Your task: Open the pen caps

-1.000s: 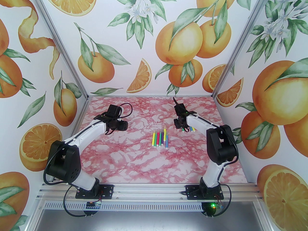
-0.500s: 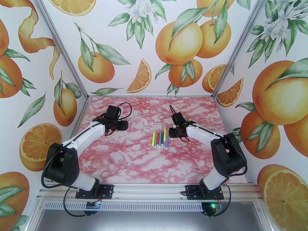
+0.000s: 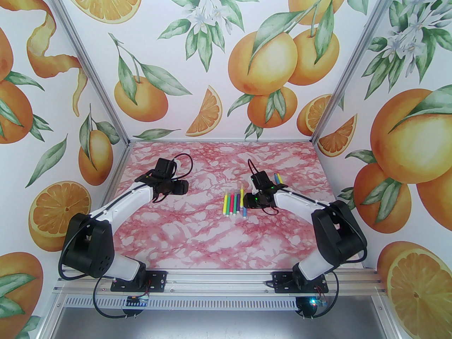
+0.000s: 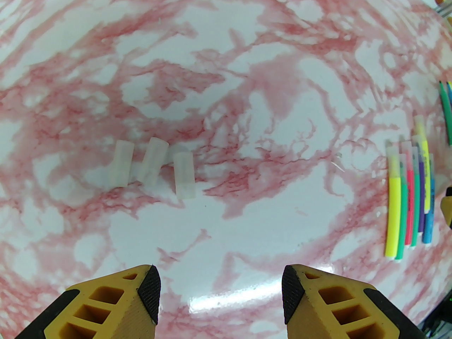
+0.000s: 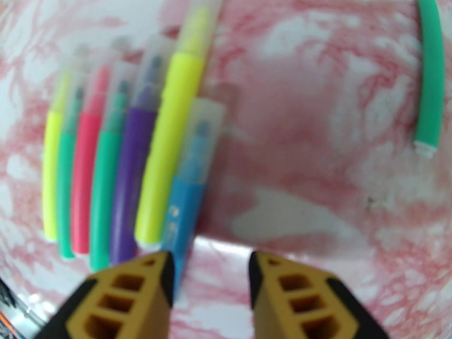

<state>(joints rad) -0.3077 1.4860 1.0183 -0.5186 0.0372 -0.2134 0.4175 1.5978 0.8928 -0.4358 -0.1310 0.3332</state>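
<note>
Now, your right gripper [image 5: 211, 265] hangs with its jaws apart and nothing in them, right at the near end of the short blue felt pen [image 5: 185, 207]. That pen touches the bright yellow felt pen [image 5: 169, 154] on the pink marbled table [image 5: 300, 189]. Close here and you may pinch two pens or knock the others crooked. Farther up, the see-through plastic caps [image 5: 206, 125] are still on them. Your left gripper [image 4: 220, 281] is apart and empty too; the three loose clear caps [image 4: 152, 164] beyond it could roll if bumped.
</note>
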